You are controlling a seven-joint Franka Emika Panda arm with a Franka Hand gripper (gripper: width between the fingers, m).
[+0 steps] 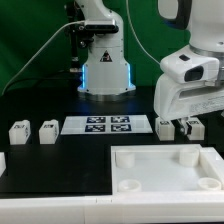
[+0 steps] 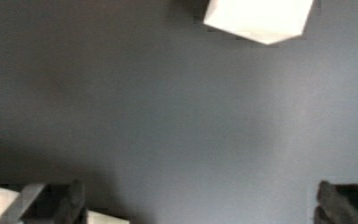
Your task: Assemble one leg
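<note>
White tray-like piece [image 1: 150, 151] with a raised rim in front, small legs behind it on the black bench [image 1: 60, 170].
Each leg is a small white block with a dark tag: left leg [image 1: 18, 132] and its neighbour leg [image 1: 47, 131] at the exterior view's left, two more under the arm [image 1: 190, 75]. The jaws stand wide apart, holding nothing.

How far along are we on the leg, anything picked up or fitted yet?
Done: nothing visible. The tray-like piece shows no leg fitted, and two legs sit at the exterior view's left. In hand: the gripper hangs open near the right-hand legs, nothing between its fingers. Left: grasping a leg, carrying it over and attaching it.
</note>
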